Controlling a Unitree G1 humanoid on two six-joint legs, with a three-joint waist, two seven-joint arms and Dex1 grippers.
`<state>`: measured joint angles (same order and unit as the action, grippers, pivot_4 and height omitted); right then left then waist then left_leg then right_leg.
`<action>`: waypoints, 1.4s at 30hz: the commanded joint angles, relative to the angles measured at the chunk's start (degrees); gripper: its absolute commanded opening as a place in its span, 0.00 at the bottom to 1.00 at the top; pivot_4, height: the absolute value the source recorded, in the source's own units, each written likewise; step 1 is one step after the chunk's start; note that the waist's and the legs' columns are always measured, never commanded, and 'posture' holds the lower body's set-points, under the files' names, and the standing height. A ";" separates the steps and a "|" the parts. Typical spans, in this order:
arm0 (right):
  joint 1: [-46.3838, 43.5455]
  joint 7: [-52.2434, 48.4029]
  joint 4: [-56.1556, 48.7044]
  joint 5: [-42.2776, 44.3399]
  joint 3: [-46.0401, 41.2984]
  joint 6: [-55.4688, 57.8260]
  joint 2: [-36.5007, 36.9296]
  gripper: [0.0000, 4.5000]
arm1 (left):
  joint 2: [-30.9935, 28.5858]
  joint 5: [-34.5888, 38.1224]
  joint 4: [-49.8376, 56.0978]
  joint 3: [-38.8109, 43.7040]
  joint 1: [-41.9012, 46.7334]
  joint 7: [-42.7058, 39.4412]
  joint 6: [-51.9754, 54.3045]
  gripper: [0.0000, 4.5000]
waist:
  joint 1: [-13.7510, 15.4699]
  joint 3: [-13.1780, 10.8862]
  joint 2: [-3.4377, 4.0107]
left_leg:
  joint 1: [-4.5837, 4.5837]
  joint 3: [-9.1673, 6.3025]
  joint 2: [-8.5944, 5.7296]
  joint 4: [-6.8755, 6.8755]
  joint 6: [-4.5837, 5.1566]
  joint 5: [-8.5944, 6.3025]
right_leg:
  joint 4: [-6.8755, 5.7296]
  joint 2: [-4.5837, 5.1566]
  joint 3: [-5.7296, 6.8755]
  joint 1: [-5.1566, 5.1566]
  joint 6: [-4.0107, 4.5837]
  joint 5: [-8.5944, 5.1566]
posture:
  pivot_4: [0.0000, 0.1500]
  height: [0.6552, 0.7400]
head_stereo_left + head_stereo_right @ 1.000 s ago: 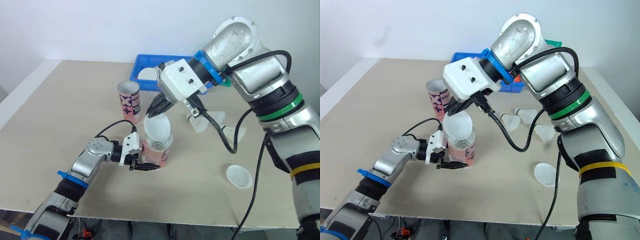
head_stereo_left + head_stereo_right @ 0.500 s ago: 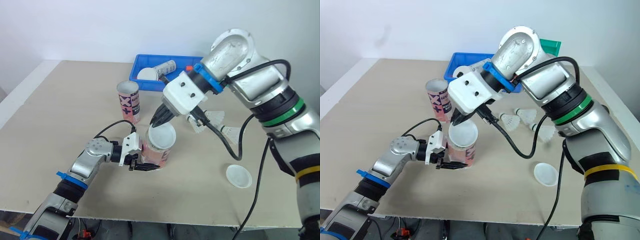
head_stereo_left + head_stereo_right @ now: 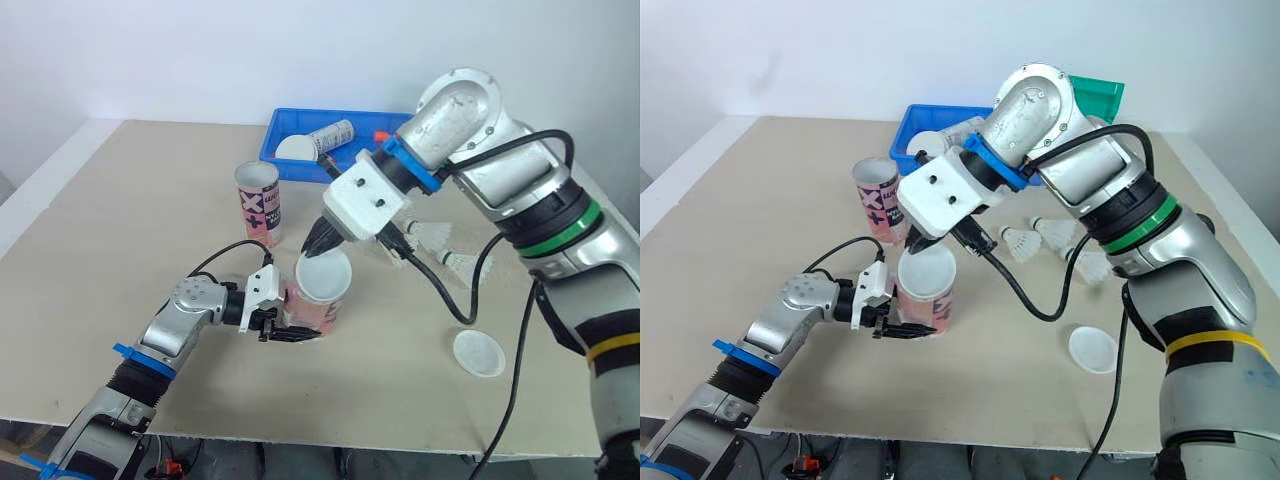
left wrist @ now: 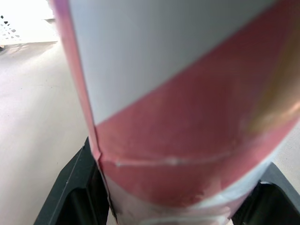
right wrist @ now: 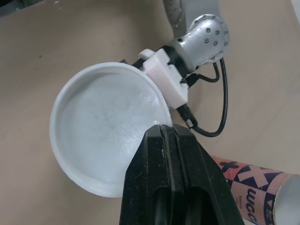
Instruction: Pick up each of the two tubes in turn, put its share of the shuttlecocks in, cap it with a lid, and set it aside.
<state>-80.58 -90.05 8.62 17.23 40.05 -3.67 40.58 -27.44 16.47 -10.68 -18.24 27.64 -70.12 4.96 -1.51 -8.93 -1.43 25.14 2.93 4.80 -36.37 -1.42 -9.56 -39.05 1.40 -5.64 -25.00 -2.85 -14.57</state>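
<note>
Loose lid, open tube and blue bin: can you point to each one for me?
loose lid (image 3: 478, 352), left eye view, middle of its white disc
open tube (image 3: 259, 210), left eye view, its pink patterned side
blue bin (image 3: 285, 170), left eye view, its front wall

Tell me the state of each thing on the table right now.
Pink-and-white cardboard tube: upright, gripped low by left gripper.
Round white plastic lid: on that tube's mouth, pinched by right gripper.
Second pink tube: upright, uncapped.
Spare white lid: lying loose on table.
White shuttlecocks: lying on their sides.
</note>
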 commanded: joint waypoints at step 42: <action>9.91 -2.27 -4.92 -1.11 -9.69 15.56 -1.96 0.01 | -1.53 -5.04 -7.46 0.03 0.84 1.90 0.82 0.61 | -0.18 0.13 -0.30 | -0.34 -0.04 -0.08 0.05 -0.21 -0.13 | 0.16 0.22 0.19 -0.23 0.57 0.36 | 1.00 0.57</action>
<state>-70.20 -90.25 5.30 16.98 31.07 11.44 39.11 -27.75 16.31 -13.50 -17.73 29.06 -70.27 4.81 -1.69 -8.80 -1.73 24.80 2.88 4.73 -36.32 -1.63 -9.69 -38.89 1.62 -5.44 -25.23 -2.28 -14.21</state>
